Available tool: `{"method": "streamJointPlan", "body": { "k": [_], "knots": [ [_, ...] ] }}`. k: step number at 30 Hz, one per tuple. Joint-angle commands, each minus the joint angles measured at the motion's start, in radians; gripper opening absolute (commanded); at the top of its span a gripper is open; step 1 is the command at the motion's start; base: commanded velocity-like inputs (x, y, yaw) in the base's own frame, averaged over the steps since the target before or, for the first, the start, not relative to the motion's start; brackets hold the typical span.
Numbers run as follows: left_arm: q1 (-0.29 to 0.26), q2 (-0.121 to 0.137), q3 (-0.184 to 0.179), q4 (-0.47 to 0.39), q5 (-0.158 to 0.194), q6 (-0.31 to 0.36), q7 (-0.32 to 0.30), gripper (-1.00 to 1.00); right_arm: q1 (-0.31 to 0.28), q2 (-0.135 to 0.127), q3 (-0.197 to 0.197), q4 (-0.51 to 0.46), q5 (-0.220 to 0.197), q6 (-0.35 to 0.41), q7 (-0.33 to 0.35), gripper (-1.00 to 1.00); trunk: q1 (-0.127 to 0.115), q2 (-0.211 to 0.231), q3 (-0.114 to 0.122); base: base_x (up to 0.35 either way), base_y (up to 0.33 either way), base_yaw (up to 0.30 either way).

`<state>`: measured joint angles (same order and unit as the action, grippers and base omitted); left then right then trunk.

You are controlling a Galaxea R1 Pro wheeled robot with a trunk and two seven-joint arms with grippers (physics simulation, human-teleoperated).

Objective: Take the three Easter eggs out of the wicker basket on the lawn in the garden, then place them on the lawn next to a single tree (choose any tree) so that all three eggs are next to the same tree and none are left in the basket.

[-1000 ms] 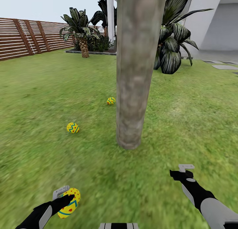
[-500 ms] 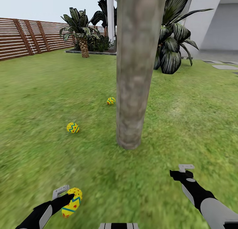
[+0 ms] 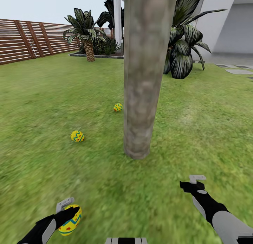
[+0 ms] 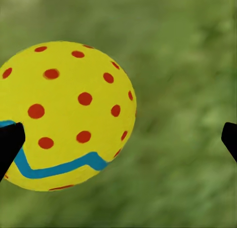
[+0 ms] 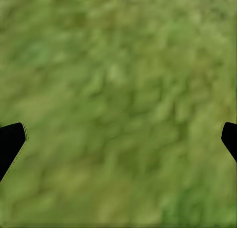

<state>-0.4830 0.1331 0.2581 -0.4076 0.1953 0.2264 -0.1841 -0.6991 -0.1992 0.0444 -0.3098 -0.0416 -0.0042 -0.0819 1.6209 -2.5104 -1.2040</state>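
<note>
Two yellow Easter eggs lie on the lawn left of the tree trunk: one out on the grass, one close to the trunk. A third egg, dotted red with a blue zigzag, sits low by my left gripper, whose fingers stand wide apart in the left wrist view; the egg lies against one fingertip and far from the other. My right gripper is open over bare grass, right of the trunk. The wicker basket is out of view.
A brown slatted fence runs along the back left. A palm-like plant and a big-leaved bush stand behind the trunk, before the white house. Paving slabs lie at the far right.
The egg at my left gripper has turned and sunk lower toward the grass. Both arms, the two eggs on the lawn and the camera stay put.
</note>
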Motion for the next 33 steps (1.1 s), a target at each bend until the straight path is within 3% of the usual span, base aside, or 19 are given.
{"method": "streamJointPlan", "body": {
  "k": [1, 16, 21, 33],
  "knots": [
    [0.0, -0.001, 0.006, -0.001, 0.008, 0.009, -0.005, 1.0, 0.0, 0.0, 0.004, 0.0, -0.004, 0.0, -0.004, 1.0, 0.0, 0.0, -0.001, 0.0, 0.0, 0.0],
    [0.0, -0.007, 0.006, 0.002, 0.01, 0.008, -0.006, 1.0, 0.0, 0.002, 0.005, 0.001, -0.004, 0.0, -0.004, 1.0, 0.006, -0.003, -0.051, 0.0, 0.0, 0.0],
    [0.0, -0.009, 0.005, 0.003, 0.008, 0.005, -0.01, 1.0, 0.0, 0.005, 0.004, 0.001, -0.004, 0.0, -0.004, 1.0, 0.006, -0.003, -0.051, 0.0, 0.0, 0.0],
    [0.0, -0.022, 0.004, 0.006, 0.004, 0.002, -0.006, 1.0, 0.0, 0.007, 0.005, 0.021, -0.004, -0.002, -0.004, 1.0, 0.0, -0.001, -0.005, 0.0, 0.0, 0.0]
  ]
}}
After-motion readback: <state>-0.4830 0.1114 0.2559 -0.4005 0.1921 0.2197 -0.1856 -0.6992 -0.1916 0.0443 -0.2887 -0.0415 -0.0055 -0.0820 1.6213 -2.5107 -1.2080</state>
